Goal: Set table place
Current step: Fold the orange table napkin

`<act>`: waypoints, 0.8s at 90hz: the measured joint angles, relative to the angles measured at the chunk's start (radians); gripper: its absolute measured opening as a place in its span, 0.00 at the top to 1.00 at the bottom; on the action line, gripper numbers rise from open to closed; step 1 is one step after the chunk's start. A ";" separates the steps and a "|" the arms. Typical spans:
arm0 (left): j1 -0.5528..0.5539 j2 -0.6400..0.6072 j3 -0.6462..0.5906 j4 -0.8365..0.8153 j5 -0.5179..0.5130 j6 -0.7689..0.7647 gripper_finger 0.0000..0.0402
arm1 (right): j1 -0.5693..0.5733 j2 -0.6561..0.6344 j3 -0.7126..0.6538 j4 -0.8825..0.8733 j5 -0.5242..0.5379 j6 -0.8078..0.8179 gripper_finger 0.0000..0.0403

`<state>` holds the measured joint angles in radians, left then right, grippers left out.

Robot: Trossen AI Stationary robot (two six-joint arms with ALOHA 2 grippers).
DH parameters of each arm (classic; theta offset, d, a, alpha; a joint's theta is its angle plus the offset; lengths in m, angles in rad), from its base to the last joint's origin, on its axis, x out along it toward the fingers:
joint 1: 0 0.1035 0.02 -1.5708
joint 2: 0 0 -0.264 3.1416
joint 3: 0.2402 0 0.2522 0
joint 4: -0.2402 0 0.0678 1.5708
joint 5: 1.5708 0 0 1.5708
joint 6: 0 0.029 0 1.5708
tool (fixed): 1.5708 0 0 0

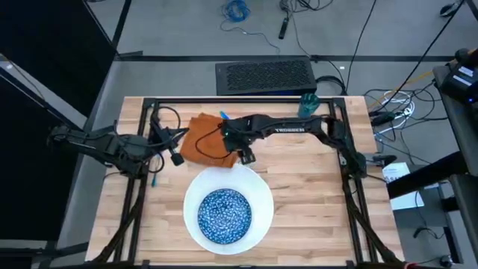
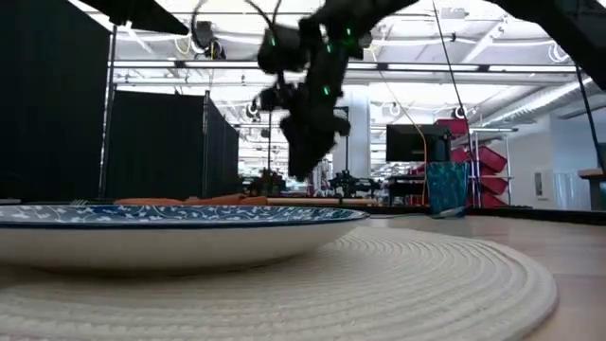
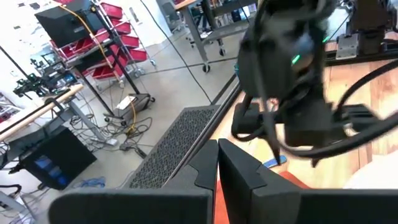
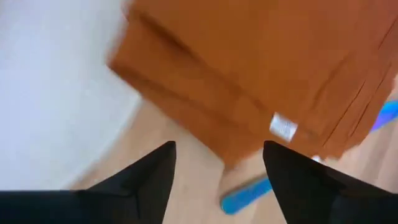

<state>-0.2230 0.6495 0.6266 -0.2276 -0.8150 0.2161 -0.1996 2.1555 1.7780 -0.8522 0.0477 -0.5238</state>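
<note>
Hovering at frame centre in the high view, the right gripper (image 1: 246,156) is seen unclenched over the napkin (image 1: 202,137), just above the placemat (image 1: 258,190) holding the plate (image 1: 224,214). The left gripper (image 1: 177,158) is clenched empty at the napkin's left edge.

One white placemat (image 1: 261,196), one blue plate (image 1: 224,215), one orange napkin (image 1: 200,138), one teal cup (image 1: 308,104), two arms

A black perforated mat (image 1: 264,76) lies on the grey floor (image 1: 187,30) beyond the far edge, near loose cables (image 1: 237,10).
</note>
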 joint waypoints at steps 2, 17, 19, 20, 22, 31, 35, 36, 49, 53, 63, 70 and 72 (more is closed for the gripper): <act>0.000 0.000 0.000 -0.001 0.000 0.000 1.00 | -0.006 0.000 -0.015 0.016 0.000 -0.010 0.43; 0.000 0.000 0.000 -0.021 0.000 0.000 1.00 | -0.023 -0.017 -0.123 0.114 -0.020 -0.116 0.47; 0.000 0.000 0.000 -0.024 0.000 0.000 1.00 | -0.022 -0.024 -0.142 0.136 -0.020 -0.131 0.47; 0.000 0.000 0.000 -0.025 0.000 0.000 1.00 | -0.021 -0.029 -0.152 0.147 -0.020 -0.139 0.48; 0.000 0.000 0.000 -0.025 0.000 0.000 1.00 | -0.018 -0.040 -0.172 0.169 -0.020 -0.154 0.48; 0.000 0.000 0.000 -0.025 0.000 0.000 1.00 | -0.007 -0.092 -0.280 0.297 -0.019 -0.221 0.51; 0.000 0.000 0.000 -0.026 0.000 0.000 1.00 | -0.001 -0.120 -0.333 0.366 -0.009 -0.253 0.52; 0.000 0.000 0.000 -0.026 0.000 0.000 1.00 | 0.000 -0.127 -0.347 0.385 -0.003 -0.261 0.52; 0.000 0.000 0.000 -0.025 0.000 0.000 1.00 | 0.025 -0.201 -0.521 0.692 0.128 -0.371 0.53; 0.000 0.000 0.000 -0.025 0.000 0.000 1.00 | 0.027 -0.213 -0.567 0.757 0.133 -0.393 0.53; 0.000 0.000 0.000 -0.025 0.000 -0.006 1.00 | 0.037 -0.219 -0.635 0.793 0.136 -0.395 0.54; 0.000 0.000 0.000 -0.025 0.000 -0.008 1.00 | 0.045 -0.219 -0.674 0.793 0.137 -0.385 0.54; 0.000 0.000 0.000 -0.025 0.000 -0.008 1.00 | 0.047 -0.219 -0.682 0.803 0.138 -0.383 0.54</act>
<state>-0.2230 0.6491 0.6270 -0.2528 -0.8150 0.2081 -0.1530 1.9369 1.0962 -0.0492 0.1855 -0.9071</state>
